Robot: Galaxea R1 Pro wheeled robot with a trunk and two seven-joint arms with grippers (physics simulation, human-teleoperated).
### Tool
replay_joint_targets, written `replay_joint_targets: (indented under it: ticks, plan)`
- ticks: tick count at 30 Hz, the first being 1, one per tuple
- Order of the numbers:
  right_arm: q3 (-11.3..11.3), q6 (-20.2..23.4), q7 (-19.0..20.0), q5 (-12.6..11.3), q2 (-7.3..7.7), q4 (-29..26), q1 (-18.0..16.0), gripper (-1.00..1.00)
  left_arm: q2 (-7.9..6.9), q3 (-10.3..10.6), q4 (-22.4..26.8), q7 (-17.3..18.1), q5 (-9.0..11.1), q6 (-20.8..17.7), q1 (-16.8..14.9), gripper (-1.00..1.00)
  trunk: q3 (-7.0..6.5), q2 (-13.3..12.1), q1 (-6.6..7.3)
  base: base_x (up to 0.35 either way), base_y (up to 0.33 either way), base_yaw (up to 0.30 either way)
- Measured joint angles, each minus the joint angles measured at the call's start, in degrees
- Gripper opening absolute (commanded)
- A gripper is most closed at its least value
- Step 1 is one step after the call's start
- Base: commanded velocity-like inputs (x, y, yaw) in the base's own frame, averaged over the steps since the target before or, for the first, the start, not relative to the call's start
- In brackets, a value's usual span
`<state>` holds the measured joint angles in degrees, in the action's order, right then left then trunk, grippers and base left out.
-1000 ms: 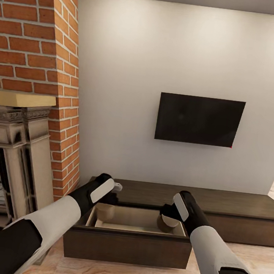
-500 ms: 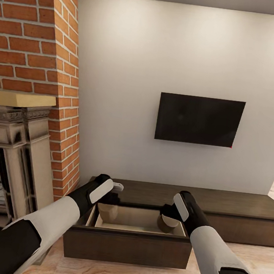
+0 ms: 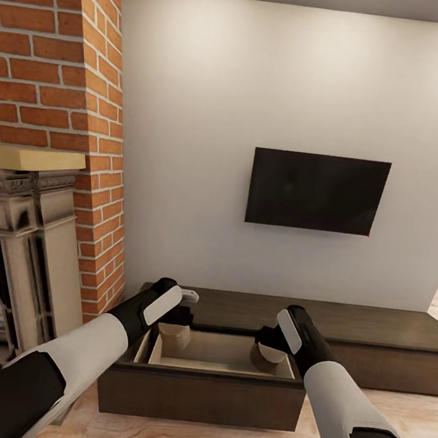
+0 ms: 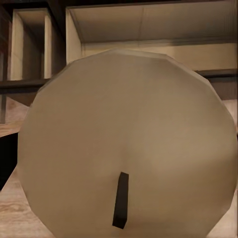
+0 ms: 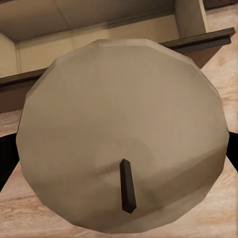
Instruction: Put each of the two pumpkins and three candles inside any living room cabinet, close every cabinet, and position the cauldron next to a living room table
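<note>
Head view: left tool (image 3: pixel 179 318) and right tool (image 3: pixel 267 341) each gripping a candle (image 3: pixel 175 337) over open cabinet (image 3: pixel 383 326) drawer (image 3: pixel 199 397) | wrist views: left candle (image 4: pixel 124 139), right candle (image 5: pixel 124 134) clamped | step: stowing candles | next: lower, release inside.

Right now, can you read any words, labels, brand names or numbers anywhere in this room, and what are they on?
None: no readable text shows anywhere.
The TV screen is black, with just a tiny red dot at its lower right corner.
The candle in the left wrist view and the candle in the right wrist view are plain.
The cabinet and the brick chimney carry no lettering.
</note>
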<state>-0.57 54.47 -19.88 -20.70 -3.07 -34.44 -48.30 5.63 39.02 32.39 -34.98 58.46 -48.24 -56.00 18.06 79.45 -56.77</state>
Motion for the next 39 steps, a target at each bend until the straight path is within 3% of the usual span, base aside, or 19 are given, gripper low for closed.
replay_joint_targets:
  ticks: [24, 39]
  plan:
    - [0.10, -1.16, 0.61, -0.10, -0.70, -0.43, 0.07, -1.00, -0.06, -0.03, -0.73, 0.09, 0.14, -0.10, 0.00, -1.00, 0.00, 0.00, 0.00, 0.020, -0.020, 0.048]
    - [0.09, -1.14, 0.73, -0.13, -0.69, -0.65, 0.09, -1.00, 0.19, -0.03, -0.78, 0.10, -0.03, -0.05, 0.00, -1.00, 0.00, 0.00, 0.00, 0.020, -0.197, 0.022]
